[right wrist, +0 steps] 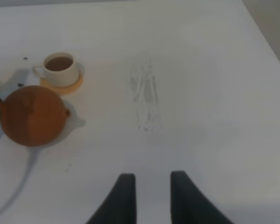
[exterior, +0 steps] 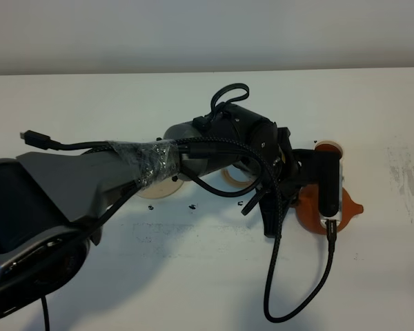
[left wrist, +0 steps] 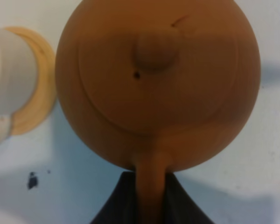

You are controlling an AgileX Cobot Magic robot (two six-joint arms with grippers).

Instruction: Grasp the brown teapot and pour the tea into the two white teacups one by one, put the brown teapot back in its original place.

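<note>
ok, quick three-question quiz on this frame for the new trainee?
1. True or false: the left claw is shut on the brown teapot handle.
2. The white teacup on its coaster is: A empty, B holding tea, C tipped over.
3. Fill in: the right claw is ___, gripping nothing.
Key: 1 true; 2 B; 3 open.

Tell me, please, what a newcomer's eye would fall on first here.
The brown teapot fills the left wrist view, its handle clamped in the left gripper. Beside it a white teacup with dark tea inside stands on an orange-tan coaster. The right gripper hangs open over the white table.
</note>
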